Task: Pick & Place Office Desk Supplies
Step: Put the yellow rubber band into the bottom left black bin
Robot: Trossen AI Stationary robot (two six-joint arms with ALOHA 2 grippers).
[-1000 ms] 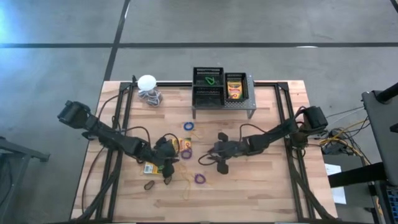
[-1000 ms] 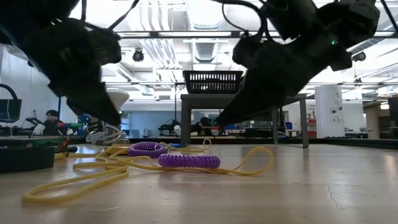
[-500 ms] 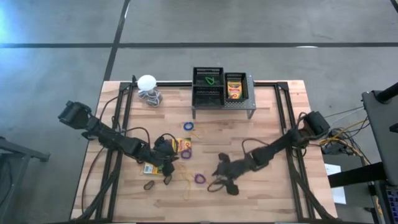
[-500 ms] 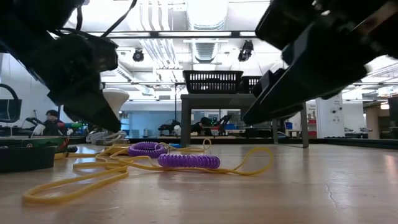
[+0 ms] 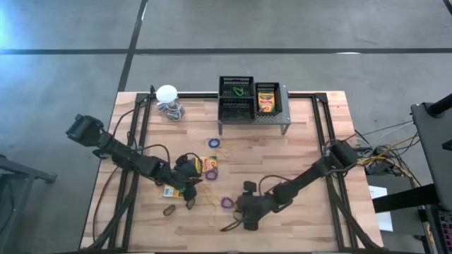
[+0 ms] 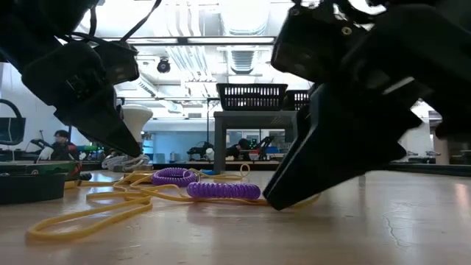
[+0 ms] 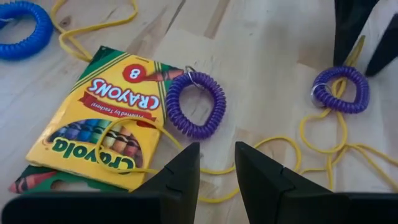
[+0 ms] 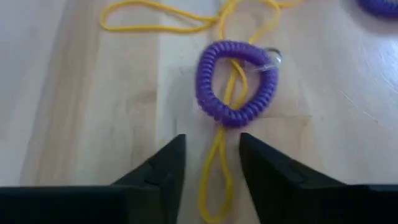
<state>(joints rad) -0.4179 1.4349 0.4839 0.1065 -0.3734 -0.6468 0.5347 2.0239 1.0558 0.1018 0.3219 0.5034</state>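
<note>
While your right gripper (image 8: pixel 210 165) hovers low over table (image 5: pixel 304 141), jaws stand parted and empty, purple coil loop (image 8: pixel 236 83) just ahead, lying on yellow band (image 8: pixel 219 163). Your left gripper (image 7: pixel 215 167) also parted, holding nothing, beside crayon box (image 7: pixel 106 124) with second purple loop (image 7: pixel 196 104) overlapping its edge. Blue loop (image 7: pixel 23 29) near. Mesh bins (image 5: pixel 236 98) sit on grey stand (image 5: pixel 284 116) at far edge, another crayon box (image 5: pixel 266 99) inside one.
</note>
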